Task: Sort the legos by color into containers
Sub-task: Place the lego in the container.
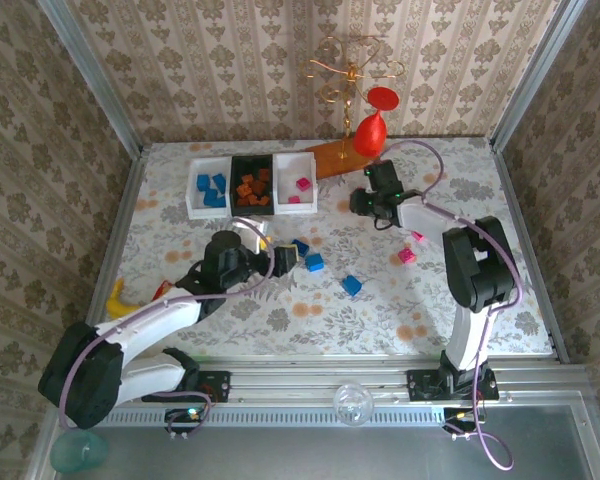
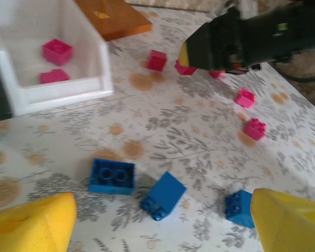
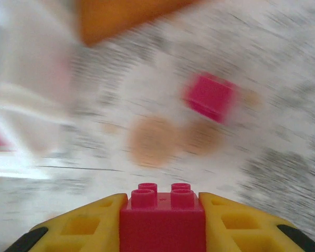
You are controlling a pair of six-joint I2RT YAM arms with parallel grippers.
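Note:
My right gripper [image 3: 163,231] is shut on a magenta-pink lego [image 3: 163,218], studs facing forward, a little above the table right of the pink-holding white bin [image 1: 295,185] and in front of the wooden base; from above that gripper [image 1: 362,204] is right of the bin. Its view is motion-blurred, with one pink lego [image 3: 211,96] on the cloth ahead. My left gripper [image 2: 163,233] is open, yellow fingers [image 2: 31,223] wide apart, over three blue legos [image 2: 111,176] [image 2: 163,195] [image 2: 239,208]. The black bin [image 1: 252,187] holds brown-orange legos. The left white bin [image 1: 208,190] holds blue ones.
Loose pink legos [image 2: 254,128] [image 2: 245,97] [image 2: 157,60] lie right of the blue ones. A wooden base [image 1: 330,155] with wire stand and a red goblet [image 1: 372,130] stand behind the bins. A yellow banana toy [image 1: 120,297] lies at the left edge.

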